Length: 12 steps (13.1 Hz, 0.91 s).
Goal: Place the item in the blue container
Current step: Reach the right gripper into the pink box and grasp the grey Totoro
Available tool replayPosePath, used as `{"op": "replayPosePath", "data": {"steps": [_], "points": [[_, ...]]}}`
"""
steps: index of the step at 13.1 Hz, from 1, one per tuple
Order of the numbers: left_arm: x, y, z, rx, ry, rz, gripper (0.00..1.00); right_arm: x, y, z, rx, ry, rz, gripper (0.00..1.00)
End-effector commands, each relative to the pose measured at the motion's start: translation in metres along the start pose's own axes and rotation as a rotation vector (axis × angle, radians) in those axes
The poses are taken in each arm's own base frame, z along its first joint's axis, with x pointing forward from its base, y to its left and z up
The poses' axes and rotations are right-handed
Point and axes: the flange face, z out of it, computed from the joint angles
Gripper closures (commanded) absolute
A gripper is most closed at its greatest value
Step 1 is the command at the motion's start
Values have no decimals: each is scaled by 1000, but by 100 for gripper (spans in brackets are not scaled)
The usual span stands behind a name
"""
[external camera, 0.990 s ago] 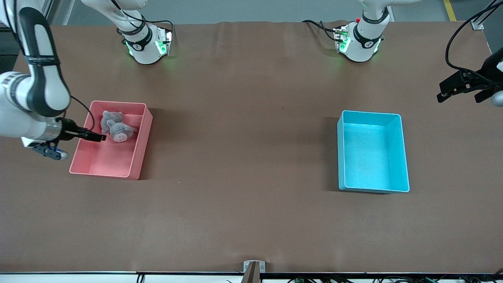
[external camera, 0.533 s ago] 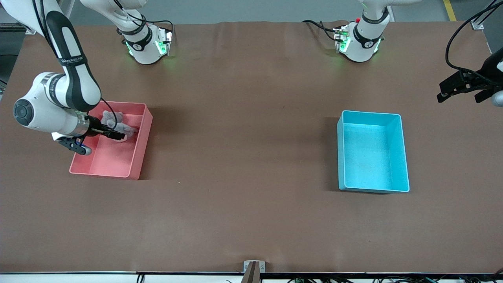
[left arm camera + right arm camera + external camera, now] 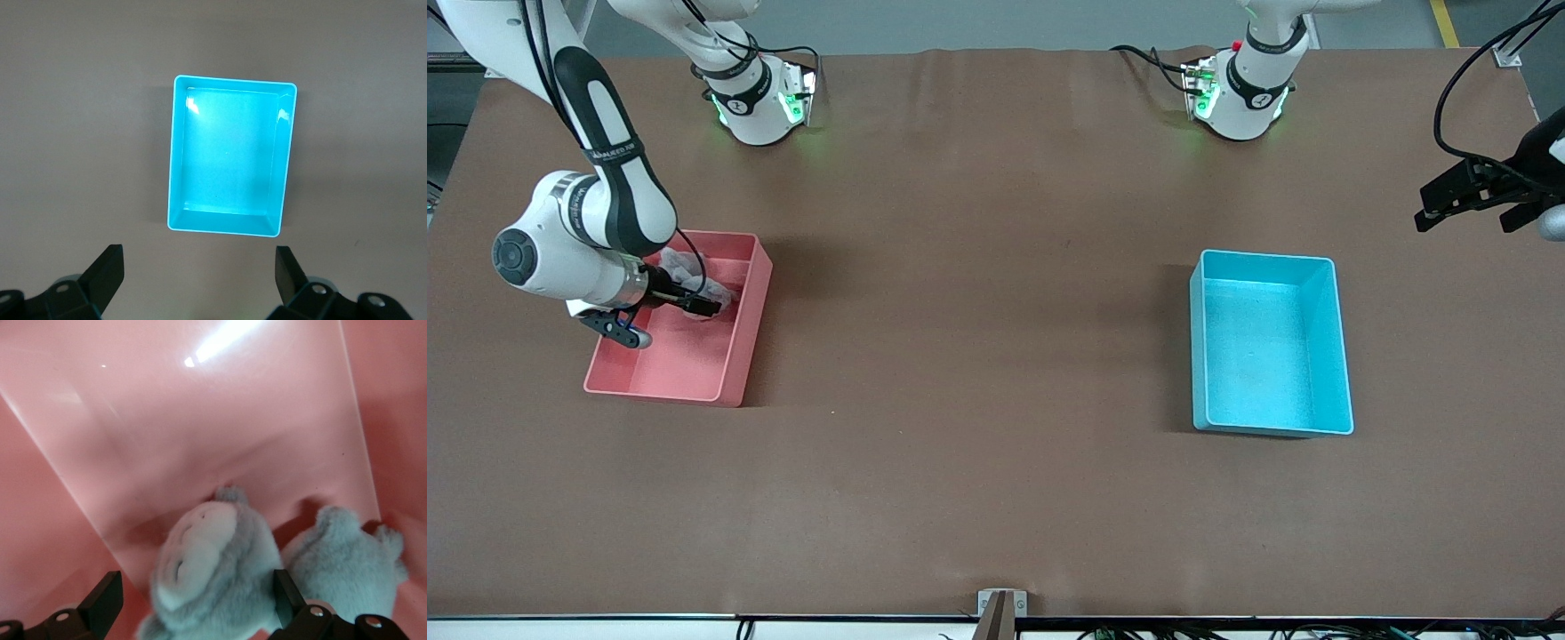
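Within the last second the right pincer (image 3: 704, 308) has been carried from the outer wall of the pink bin (image 3: 747, 351) into the bin and lowered over the grey plush toy (image 3: 685, 264). In the right wrist view its fingers (image 3: 100, 603) stand wide on either side of the toy's head (image 3: 213, 567), not yet clamped. A grasp is judged to be imminent; the lift and transfer remain to be done.

The blue container (image 3: 1325, 342) is set toward the left arm's end of the surface (image 3: 978, 356), well apart from the pink bin, and nothing is seen in it. The left pincer (image 3: 1472, 196) waits, open, above that end of the surface.

In the front view most of the toy is hidden by the right wrist. Contact between fingers and plush cannot be confirmed.
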Motion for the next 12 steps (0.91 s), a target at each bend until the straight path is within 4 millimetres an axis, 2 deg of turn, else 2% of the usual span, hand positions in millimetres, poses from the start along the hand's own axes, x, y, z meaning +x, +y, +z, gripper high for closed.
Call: {"op": "replayPosePath", "data": {"steps": [1, 2, 3, 5, 6, 7, 8, 10, 12], "points": [[1, 0, -5, 6, -3, 6, 0, -4, 0, 17, -10, -21, 23, 30], [1, 0, -5, 6, -3, 6, 0, -4, -1, 19, -13, -28, 26, 50], [0, 0, -4, 6, -6, 6, 0, -5, -2, 19, -15, -31, 30, 66], [1, -1, -4, 4, -5, 4, 0, -5, -3, 19, -16, -39, 31, 90], [1, -1, -4, 4, -5, 4, 0, -5, -4, 17, -17, -50, 31, 96], [1, -1, -4, 6, -5, 4, 0, -1, -6, 6, -15, -65, 29, 98], [1, -1, -4, 6, -5, 4, 0, 5, -11, -13, -15, -102, 24, 99], [1, -1, -4, 6, -5, 4, 0, 18, -25, -69, -19, -157, 40, 99], [1, 0, -5, 7, -3, 4, 0, 19, -46, -126, -51, -186, 92, 99]]}}
